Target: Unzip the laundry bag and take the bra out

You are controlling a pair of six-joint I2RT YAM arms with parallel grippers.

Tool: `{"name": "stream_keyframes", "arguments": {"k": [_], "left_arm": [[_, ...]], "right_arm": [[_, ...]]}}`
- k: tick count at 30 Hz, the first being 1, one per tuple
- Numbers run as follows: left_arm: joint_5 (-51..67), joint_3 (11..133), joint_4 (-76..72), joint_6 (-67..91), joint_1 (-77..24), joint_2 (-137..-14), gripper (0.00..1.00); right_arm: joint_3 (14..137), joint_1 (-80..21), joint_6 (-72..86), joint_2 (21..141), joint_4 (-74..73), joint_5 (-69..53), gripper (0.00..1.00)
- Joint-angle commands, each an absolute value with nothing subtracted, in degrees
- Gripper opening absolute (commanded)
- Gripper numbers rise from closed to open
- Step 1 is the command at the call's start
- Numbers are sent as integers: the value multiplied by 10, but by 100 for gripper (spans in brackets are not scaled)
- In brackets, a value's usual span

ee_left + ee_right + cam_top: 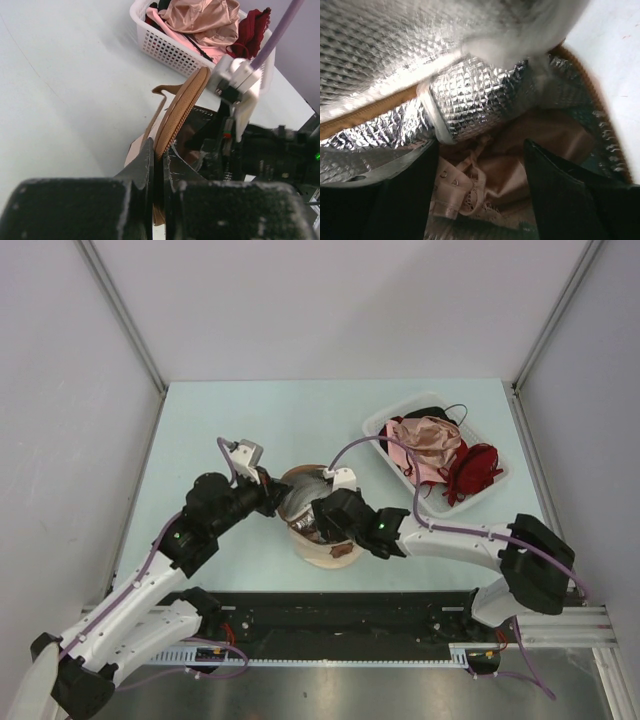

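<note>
Bright, even overhead light, soft shadows; silvery lining of the laundry bag (480, 85) glints, close foreground blurred.

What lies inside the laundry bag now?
Inside the laundry bag: silvery lining and a pale lacy bra, between open jaws of the right gripper. The rest of the bra is covered.

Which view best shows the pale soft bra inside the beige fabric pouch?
Right wrist: it looks straight into the open silvery-lined pouch at the bra. Top external and left wrist show only the pouch, no bra.
</note>
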State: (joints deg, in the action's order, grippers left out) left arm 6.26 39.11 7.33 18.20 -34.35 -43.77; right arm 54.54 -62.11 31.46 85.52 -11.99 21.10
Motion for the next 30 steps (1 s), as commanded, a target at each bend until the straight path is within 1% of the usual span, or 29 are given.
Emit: {"name": "stream_keyframes", "arguments": {"k": [1,6,8,9,10,11,12,13,20,26,30], "left_arm": [[82,388,11,211,-345,-429,0],[81,386,13,208,-345,-427,0],[80,381,12,207,-345,-424,0],[78,379,10,207,-346,-422,0],[73,377,8,207,-345,-421,1],[70,373,7,209,-345,-421,0],[68,371,5,211,-345,-423,0],[62,369,5,212,-345,-424,0],[7,375,18,218,-346,-445,1],[-26,370,21,215,-345,-461,0],[-29,363,20,220,-346,-462,0]], "right_arm": [[546,-640,306,917,-142,236,70],[548,-635,301,954,-113,194,69],[549,-626,302,961,-112,186,58],[552,-625,301,962,-112,177,51],[555,-625,301,957,-113,177,30],[556,-628,299,953,-116,178,20],[561,-630,297,945,-122,177,3],[563,-632,294,930,-128,181,0],[586,-665,264,822,-160,192,0],[585,-691,244,742,-126,198,0],[578,-698,237,721,-89,215,0]]}}
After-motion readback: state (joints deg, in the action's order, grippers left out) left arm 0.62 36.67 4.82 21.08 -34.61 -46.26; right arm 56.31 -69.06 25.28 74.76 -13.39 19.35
